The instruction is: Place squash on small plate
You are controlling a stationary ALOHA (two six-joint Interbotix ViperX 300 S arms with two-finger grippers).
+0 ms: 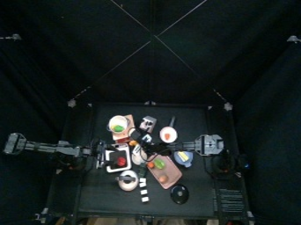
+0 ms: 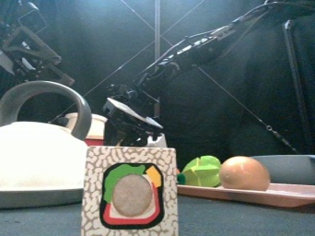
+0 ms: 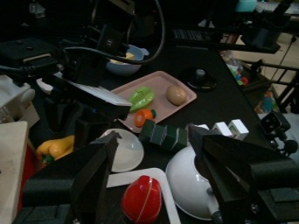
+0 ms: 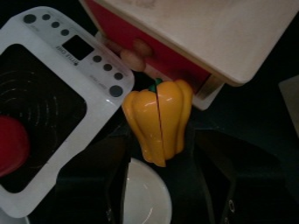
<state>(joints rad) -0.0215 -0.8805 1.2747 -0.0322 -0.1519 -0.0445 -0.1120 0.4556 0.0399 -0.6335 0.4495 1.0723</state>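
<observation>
Squash: yellow-orange lobed squash (image 4: 159, 121) lies on the black table beside a white scale (image 4: 59, 105) | right gripper (image 4: 163, 188): jaws spread, above it | left gripper (image 3: 158, 166): jaws spread, empty, at rest

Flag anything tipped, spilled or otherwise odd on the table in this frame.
Nothing looks spilled or broken. The table is crowded. The yellow squash lies on bare table beside the white scale, not on a plate, under the open right pincer.

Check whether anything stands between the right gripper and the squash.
Nothing visible does. The right gripper is open, and the yellow squash lies uncovered just ahead of its jaws, beside the white appliance.
</observation>
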